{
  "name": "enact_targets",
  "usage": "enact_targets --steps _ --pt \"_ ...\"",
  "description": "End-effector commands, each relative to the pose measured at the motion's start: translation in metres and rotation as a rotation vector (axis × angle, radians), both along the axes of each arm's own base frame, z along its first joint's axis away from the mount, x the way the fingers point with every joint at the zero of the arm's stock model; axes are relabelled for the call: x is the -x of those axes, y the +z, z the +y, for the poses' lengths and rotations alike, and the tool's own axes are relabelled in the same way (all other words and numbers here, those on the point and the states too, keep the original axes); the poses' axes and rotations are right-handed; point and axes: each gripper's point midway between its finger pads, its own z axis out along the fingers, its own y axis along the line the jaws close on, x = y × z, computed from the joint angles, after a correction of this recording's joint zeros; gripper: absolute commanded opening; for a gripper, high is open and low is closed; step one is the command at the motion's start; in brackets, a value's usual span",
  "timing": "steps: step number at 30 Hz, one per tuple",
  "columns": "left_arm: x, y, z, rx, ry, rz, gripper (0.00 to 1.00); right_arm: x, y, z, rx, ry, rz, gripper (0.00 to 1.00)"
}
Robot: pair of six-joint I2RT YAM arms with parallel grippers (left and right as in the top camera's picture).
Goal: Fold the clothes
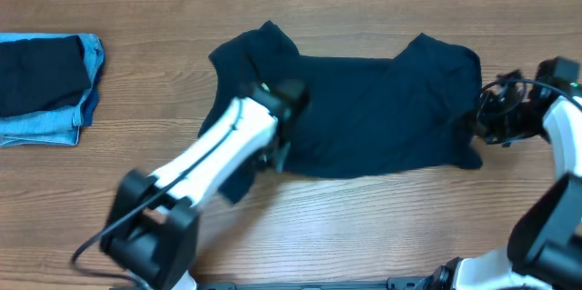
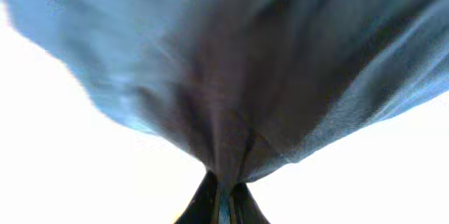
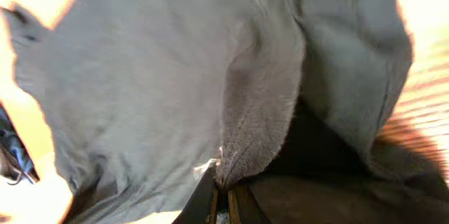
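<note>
I see the wide dark navy cloth shirt [image 1: 373,113] running lengthwise between my hands: left hand [image 2: 223,185] clamped near its left end, right hand [image 3: 223,182] clamped on its right end.

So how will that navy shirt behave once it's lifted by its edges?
Probably floppy: the navy shirt bunches into fanned folds where the left end effector pinches it, so it should sag between grips. Likely light, as the right end effector gathers it with a small pinch. Pushed, it would likely rumple rather than slide, given its uneven, wrinkled edges.
</note>
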Motion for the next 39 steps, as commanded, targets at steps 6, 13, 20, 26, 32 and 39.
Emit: enact_targets --steps 6,13,20,26,32,39 --pt "-0.075 0.155 0.064 0.075 0.148 -0.440 0.04 -0.002 0.064 -0.001 0.045 -0.004 -0.111 0.04" --pt "-0.087 0.191 0.118 0.056 0.266 -0.523 0.04 -0.031 0.116 -0.001 0.039 0.028 -0.302 0.04" --pt "-0.100 0.234 0.116 0.098 0.179 -0.641 0.04 -0.060 0.206 0.011 0.031 0.128 -0.602 0.04" --pt "-0.111 0.267 0.104 0.178 0.137 -0.749 0.04 -0.062 0.297 0.044 -0.090 0.335 -0.952 0.04" --pt "-0.120 0.281 0.110 0.149 0.138 -0.817 0.04 -0.073 0.314 0.030 -0.034 0.261 -0.985 0.04" --pt "-0.139 0.321 0.085 0.294 0.047 -0.963 0.04 -0.070 0.343 0.038 -0.089 0.312 -1.091 0.04"
